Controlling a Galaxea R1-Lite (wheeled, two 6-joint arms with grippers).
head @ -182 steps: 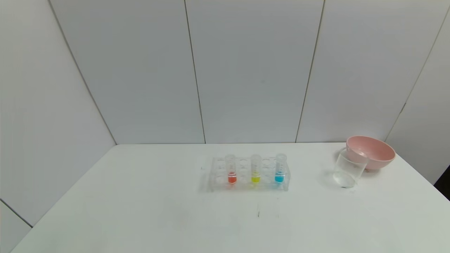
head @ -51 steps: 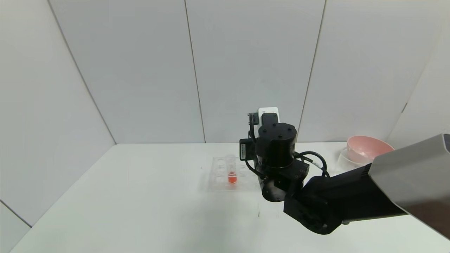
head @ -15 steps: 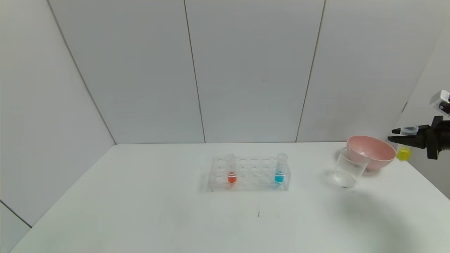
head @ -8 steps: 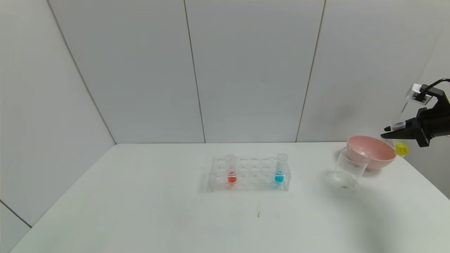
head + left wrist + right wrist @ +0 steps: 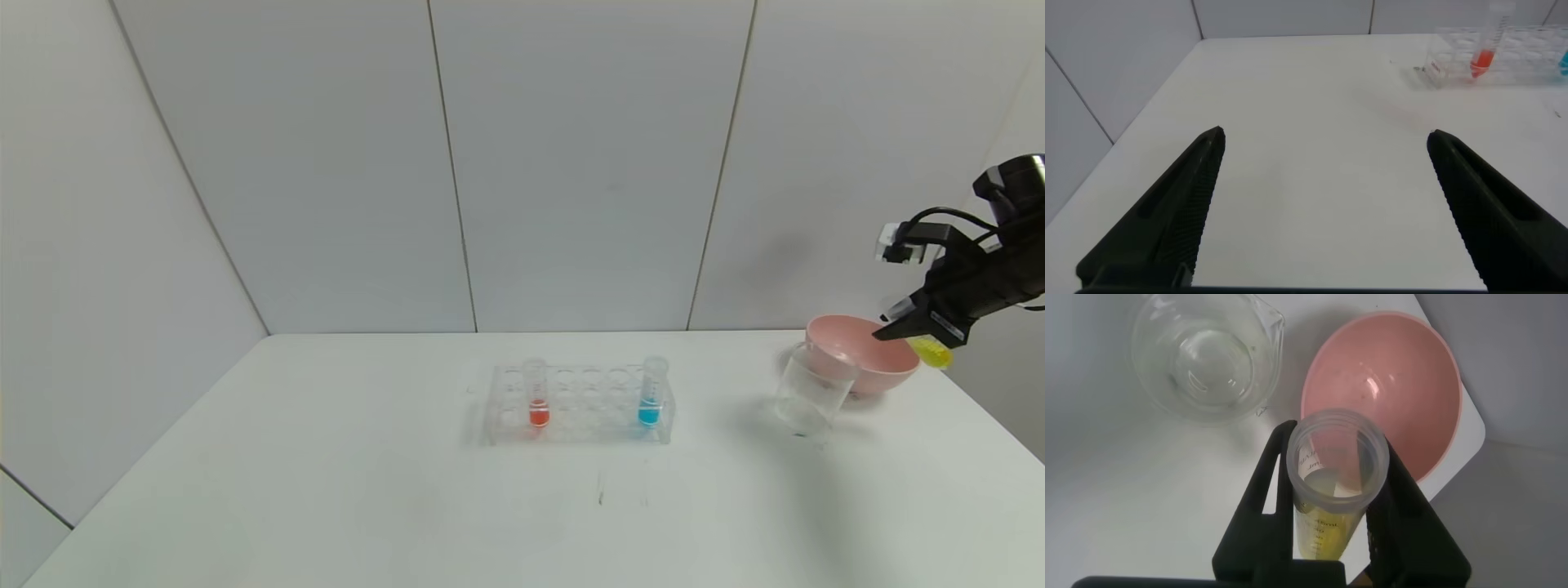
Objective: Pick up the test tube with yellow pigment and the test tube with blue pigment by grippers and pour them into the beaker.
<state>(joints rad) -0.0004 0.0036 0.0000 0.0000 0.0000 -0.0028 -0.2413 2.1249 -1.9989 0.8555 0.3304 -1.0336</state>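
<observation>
My right gripper (image 5: 908, 327) is shut on the test tube with yellow pigment (image 5: 931, 351), held tilted in the air above the pink bowl (image 5: 857, 359), to the right of the beaker (image 5: 811, 390). In the right wrist view the tube (image 5: 1335, 482) sits between the black fingers (image 5: 1259, 506), its open mouth toward the camera. The test tube with blue pigment (image 5: 650, 392) stands at the right end of the clear rack (image 5: 580, 406). My left gripper (image 5: 1323, 204) is open and empty over bare table, far from the rack (image 5: 1503, 57); it does not show in the head view.
A tube with red-orange liquid (image 5: 537, 394) stands at the rack's left end. The pink bowl (image 5: 1380, 400) sits right behind the beaker, near the table's right edge (image 5: 980, 408). Grey wall panels close the back and sides.
The right gripper with the yellow tube has swung left toward the beaker and tilted the tube more over the last second. The rack's middle slot stays empty.
</observation>
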